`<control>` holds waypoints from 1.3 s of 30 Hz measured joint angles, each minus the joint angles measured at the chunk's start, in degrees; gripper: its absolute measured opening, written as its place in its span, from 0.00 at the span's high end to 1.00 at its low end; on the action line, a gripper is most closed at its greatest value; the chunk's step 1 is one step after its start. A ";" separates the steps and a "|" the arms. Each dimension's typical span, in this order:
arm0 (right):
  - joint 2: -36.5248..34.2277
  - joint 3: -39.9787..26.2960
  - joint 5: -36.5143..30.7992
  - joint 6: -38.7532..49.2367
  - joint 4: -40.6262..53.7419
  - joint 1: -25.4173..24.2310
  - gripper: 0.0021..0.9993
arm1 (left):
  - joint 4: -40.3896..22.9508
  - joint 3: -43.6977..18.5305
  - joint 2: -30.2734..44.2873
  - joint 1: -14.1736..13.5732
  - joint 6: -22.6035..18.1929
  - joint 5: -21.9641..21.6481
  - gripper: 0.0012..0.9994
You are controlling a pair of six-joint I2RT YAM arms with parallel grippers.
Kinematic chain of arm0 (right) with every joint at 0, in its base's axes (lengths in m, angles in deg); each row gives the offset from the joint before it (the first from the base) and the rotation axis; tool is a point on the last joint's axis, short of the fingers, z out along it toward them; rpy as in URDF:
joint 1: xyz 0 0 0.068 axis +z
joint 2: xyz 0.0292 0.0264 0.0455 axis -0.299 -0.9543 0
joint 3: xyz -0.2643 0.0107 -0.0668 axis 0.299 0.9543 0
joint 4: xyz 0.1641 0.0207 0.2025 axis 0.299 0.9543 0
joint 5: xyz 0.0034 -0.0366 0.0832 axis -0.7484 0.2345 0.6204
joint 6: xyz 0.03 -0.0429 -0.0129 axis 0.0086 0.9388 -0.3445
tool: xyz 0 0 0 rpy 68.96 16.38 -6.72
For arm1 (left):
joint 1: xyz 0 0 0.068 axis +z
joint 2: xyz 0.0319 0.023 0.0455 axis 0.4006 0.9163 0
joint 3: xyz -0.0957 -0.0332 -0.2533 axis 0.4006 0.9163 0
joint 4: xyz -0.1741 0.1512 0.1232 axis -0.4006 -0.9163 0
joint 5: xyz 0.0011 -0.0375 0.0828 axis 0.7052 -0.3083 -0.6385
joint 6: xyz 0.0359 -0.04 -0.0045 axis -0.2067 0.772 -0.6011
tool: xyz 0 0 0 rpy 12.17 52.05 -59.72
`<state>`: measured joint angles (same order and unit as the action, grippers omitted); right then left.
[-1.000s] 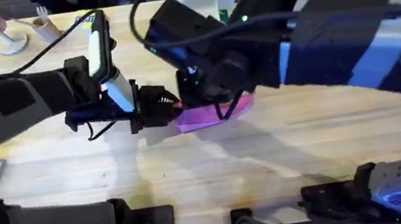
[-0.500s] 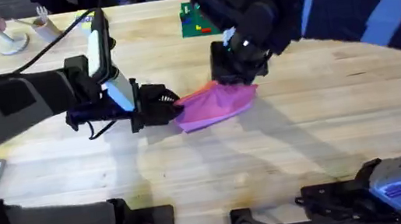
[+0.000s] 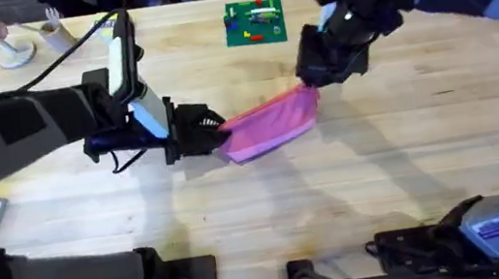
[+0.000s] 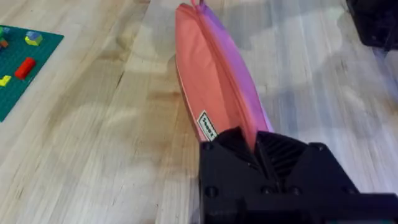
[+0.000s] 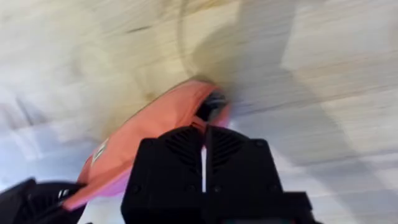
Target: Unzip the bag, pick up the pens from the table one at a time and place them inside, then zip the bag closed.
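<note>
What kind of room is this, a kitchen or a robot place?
Probably a robot lab or workshop, not a kitchen. Two robot arms work at a wooden table, the left gripper and right gripper at either end of a pink bag. A green building-block board lies farther back.

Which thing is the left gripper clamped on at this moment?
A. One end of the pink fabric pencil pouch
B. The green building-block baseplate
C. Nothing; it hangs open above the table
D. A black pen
A: the left gripper is closed on the near end of the pink fabric pencil pouch, and in the left wrist view the pouch runs straight out from between its fingers.
</note>
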<state>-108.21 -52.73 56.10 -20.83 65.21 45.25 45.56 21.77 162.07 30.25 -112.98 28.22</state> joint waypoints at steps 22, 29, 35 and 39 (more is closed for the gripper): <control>-3.35 0.00 6.45 0.16 0.83 -11.63 0.97 | 0.03 0.00 0.02 -0.20 -0.01 0.46 0.96; -8.88 0.98 6.08 0.16 -1.60 -12.09 0.97 | 0.07 0.00 0.02 -0.35 0.00 0.42 0.96; -9.81 1.49 6.26 0.14 -3.46 -12.16 0.97 | 0.24 0.00 0.02 -0.39 0.00 0.39 0.96; -9.80 1.49 6.24 0.16 -3.65 -12.26 0.97 | 0.24 0.00 0.02 -0.39 0.00 0.39 0.96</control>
<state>-118.01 -51.25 62.34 -20.68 61.57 32.99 45.80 21.77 162.10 29.85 -112.98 28.62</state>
